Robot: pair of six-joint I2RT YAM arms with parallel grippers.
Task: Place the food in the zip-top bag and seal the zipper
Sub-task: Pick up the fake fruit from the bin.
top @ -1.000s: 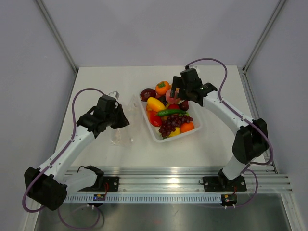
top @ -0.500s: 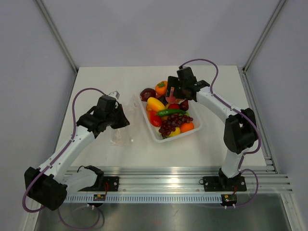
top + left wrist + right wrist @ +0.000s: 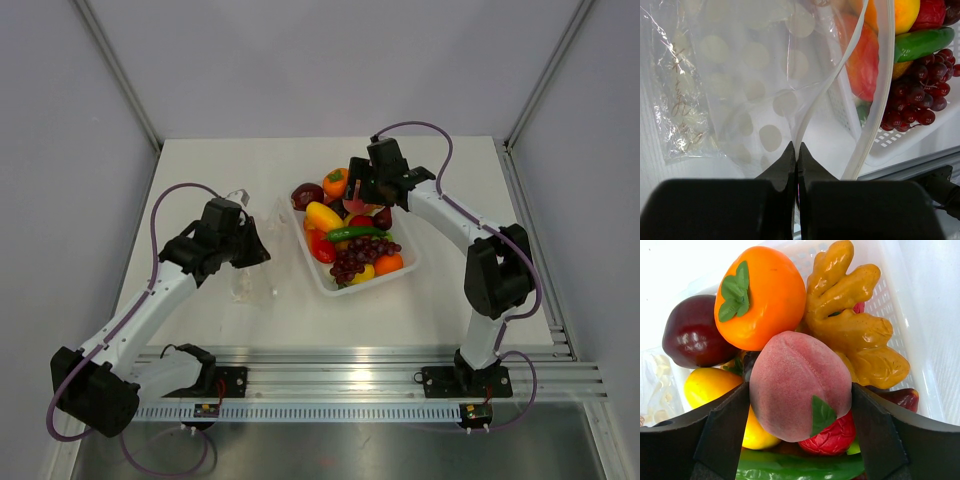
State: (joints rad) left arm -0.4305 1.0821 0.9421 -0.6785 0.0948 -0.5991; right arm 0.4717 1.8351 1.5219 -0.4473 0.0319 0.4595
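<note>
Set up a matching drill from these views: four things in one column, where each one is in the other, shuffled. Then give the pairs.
Things
1. pink peach
2. purple grapes
3. zip-top bag
4. dark red apple

Places
A. rim pinched in the shut left claw
B. in the white tray, just beside the long green vegetable
C. between the fingers of the right claw
D. against the orange fruit, on its left in the right wrist view

Pairs: 1-C, 2-B, 3-A, 4-D
</note>
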